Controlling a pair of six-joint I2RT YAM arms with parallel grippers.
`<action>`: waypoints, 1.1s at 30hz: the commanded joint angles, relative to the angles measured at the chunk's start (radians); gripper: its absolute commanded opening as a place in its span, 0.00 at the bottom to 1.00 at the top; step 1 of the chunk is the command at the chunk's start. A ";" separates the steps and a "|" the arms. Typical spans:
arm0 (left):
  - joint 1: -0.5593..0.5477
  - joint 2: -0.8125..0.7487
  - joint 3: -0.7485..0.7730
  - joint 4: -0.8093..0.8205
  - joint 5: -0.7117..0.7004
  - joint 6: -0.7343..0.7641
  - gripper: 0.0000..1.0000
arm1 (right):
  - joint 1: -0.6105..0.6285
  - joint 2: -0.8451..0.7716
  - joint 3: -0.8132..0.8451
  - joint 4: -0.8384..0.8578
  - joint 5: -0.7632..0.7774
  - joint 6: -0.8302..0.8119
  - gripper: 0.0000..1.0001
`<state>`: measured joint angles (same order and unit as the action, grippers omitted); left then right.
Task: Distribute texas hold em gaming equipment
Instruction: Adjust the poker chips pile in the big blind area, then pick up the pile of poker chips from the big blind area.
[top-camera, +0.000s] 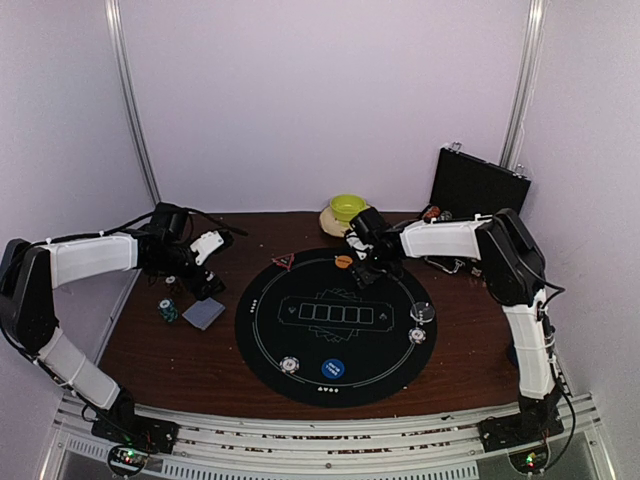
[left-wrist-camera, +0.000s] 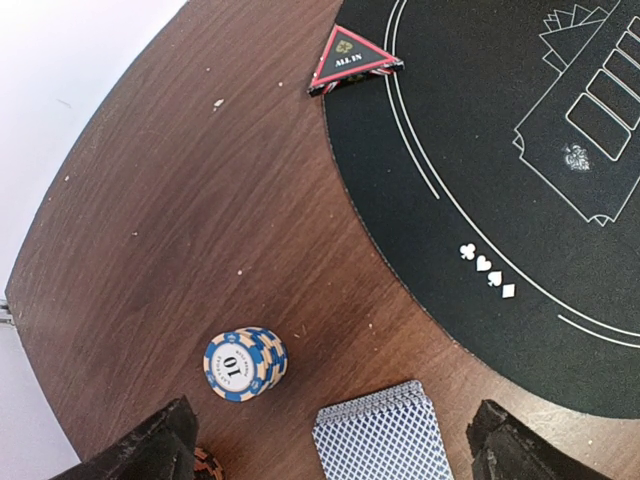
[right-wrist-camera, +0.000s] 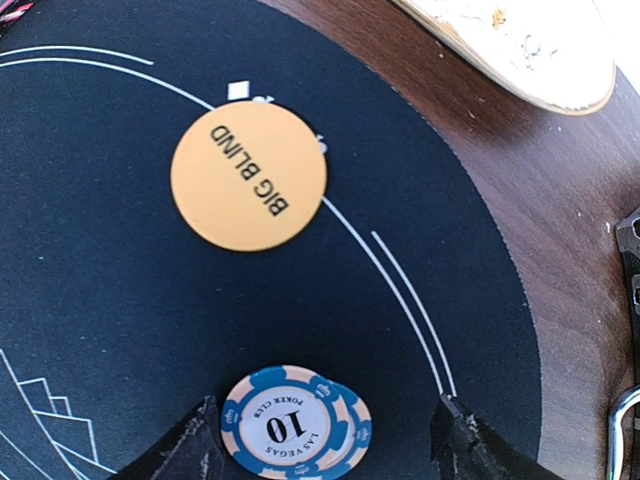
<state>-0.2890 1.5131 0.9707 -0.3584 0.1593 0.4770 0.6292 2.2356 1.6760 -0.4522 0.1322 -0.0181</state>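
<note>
The card deck (left-wrist-camera: 375, 435) runs off the picture's bottom edge.

The left gripper (left-wrist-camera: 335, 440) stands wide open, with a deck of grey-blue-backed cards (left-wrist-camera: 377, 437) between its fingers, nearer the right one. Just ahead of the left finger, a stack of blue-striped chips (left-wrist-camera: 245, 363) sits on the wooden table (left-wrist-camera: 180, 200). Far ahead, a red triangle marker (left-wrist-camera: 352, 58) straddles the edge of the black mat (left-wrist-camera: 520, 250).

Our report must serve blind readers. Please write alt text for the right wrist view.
A stack of blue-and-cream poker chips marked 10 lies on the black mat, between the open fingertips of the right gripper. An orange disc reading BIG BLIND lies beyond it, across the mat's white line.
</note>
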 joint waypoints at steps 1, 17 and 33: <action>0.005 0.010 -0.011 0.044 -0.003 -0.002 0.98 | -0.018 -0.036 -0.016 -0.006 0.005 0.014 0.71; 0.006 0.015 -0.011 0.043 -0.005 -0.002 0.98 | -0.044 0.003 0.007 -0.031 -0.149 0.038 0.74; 0.005 0.018 -0.013 0.045 -0.012 -0.001 0.98 | -0.065 0.055 0.025 -0.065 -0.231 0.017 0.63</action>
<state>-0.2890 1.5269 0.9703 -0.3576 0.1528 0.4770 0.5629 2.2463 1.6871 -0.4770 -0.0975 0.0055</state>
